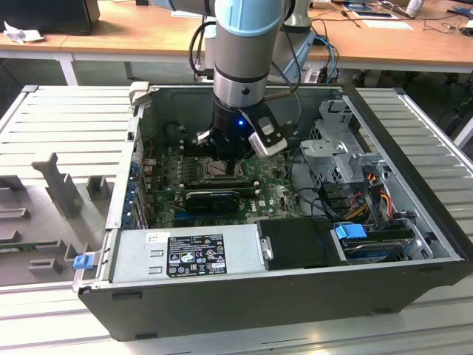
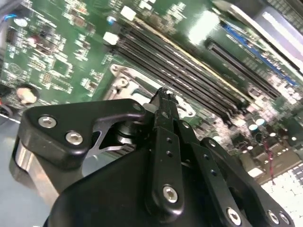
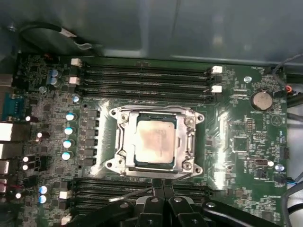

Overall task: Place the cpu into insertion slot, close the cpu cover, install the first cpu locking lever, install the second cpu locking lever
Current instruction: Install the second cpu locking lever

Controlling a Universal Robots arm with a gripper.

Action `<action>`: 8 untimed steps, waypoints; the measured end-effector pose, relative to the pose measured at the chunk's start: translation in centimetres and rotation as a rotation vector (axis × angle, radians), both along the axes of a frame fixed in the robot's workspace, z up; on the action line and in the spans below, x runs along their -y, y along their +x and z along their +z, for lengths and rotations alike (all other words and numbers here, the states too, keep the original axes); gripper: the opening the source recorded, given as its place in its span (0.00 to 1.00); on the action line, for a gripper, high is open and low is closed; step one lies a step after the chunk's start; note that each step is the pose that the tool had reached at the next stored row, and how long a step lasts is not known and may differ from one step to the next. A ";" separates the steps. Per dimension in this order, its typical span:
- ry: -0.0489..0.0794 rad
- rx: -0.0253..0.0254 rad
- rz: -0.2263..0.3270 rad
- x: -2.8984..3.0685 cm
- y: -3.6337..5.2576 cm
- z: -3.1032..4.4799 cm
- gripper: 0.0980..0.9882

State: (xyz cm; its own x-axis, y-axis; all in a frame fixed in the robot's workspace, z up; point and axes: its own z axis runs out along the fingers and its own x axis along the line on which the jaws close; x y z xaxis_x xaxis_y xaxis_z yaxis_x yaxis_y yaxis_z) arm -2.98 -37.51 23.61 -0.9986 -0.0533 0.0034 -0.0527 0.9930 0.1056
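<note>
You've got the cpu sitting flat in the insertion slot, and the cpu cover is down around it, framing the silver top. The memory slots run along both sides of the socket. Your gripper hangs just at the socket's edge with its fingers pressed together, pinching nothing.

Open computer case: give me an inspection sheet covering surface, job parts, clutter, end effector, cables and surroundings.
Surface: green circuit board inside the case.
Job parts: chip seated in the socket; metal cover lies flat around it.
Clutter: grey tray of holders left of the case; odds and ends on the desks behind.
End effector: end effector shut, at the socket's edge beside the memory slots.
Cables: coloured wires at the exterior view's right.
Surroundings: ribbed grey table; wooden desks behind.
</note>
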 end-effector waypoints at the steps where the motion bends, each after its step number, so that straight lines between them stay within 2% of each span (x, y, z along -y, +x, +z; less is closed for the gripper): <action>1: 0.000 0.0000 0.000 0.06 -0.58 -0.05 0.01; 4: 0.001 -0.0001 0.002 0.11 -1.55 -0.31 0.01; 8: 0.002 -0.0001 0.006 0.11 -1.92 -1.30 0.01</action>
